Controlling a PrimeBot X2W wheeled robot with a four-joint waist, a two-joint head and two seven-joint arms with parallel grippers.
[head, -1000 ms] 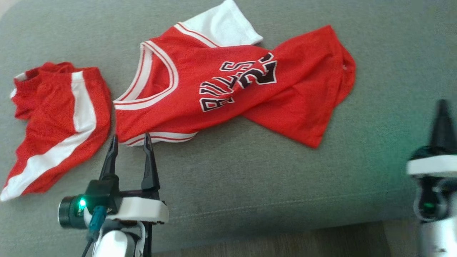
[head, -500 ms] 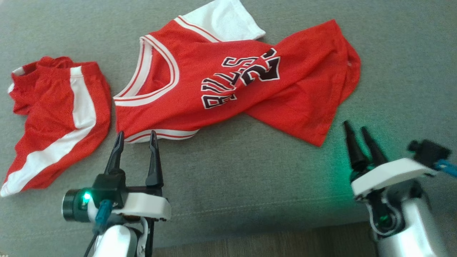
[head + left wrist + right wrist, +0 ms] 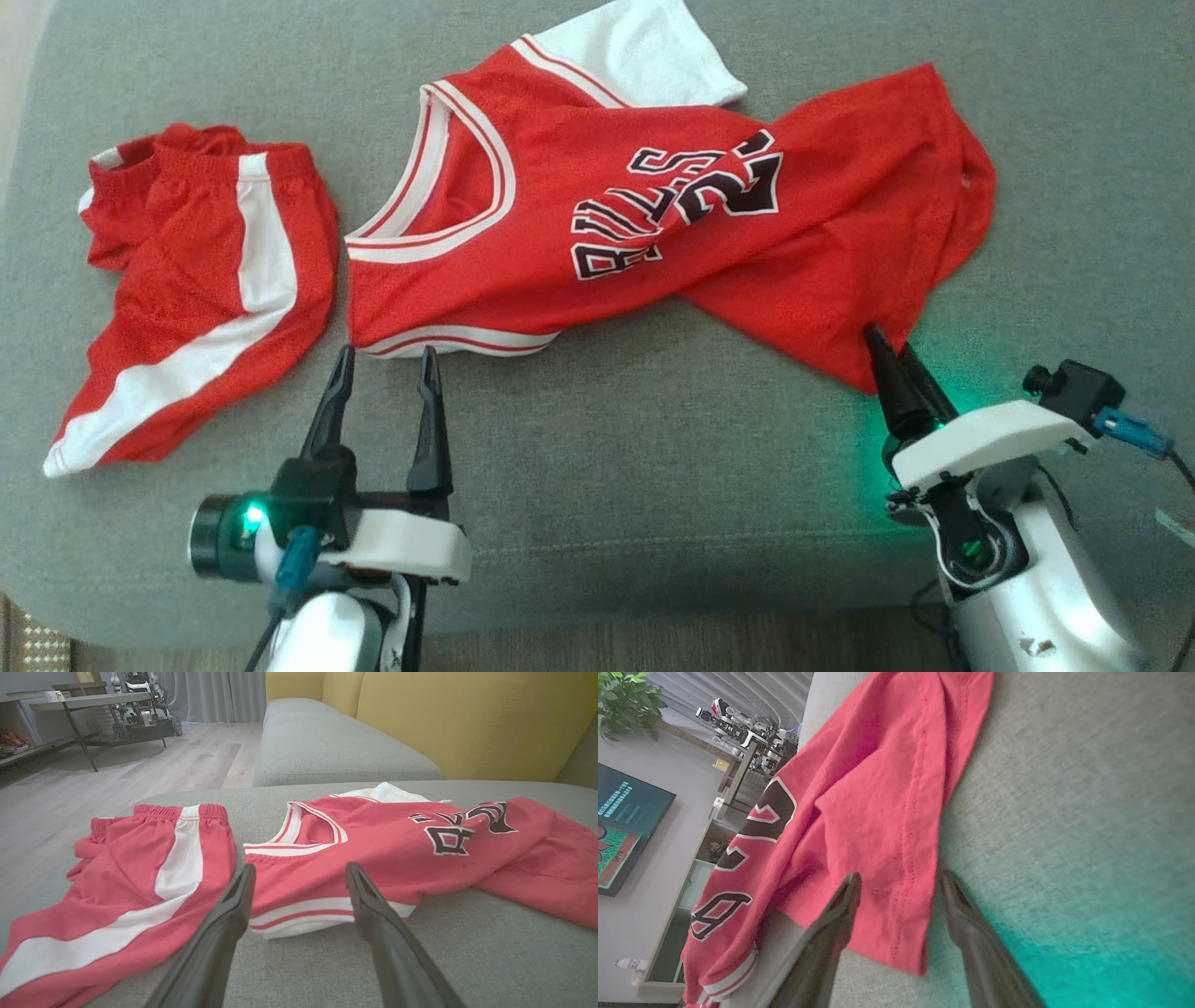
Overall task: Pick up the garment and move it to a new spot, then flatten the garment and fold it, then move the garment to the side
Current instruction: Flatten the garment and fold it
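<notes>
Head view: the crumpled red mesh basketball jersey with white trim [image 3: 653,215] lies on the grey fabric sofa cushion [image 3: 653,448]. The right gripper [image 3: 887,341], fingers spread, has the jersey's hem corner between them. The left gripper [image 3: 387,359], also wide, stands just short of the jersey's striped armhole edge.

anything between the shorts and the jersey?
No objects: only a narrow bare strip of grey cushion separates the red shorts from the jersey, clearest in the head view.
</notes>
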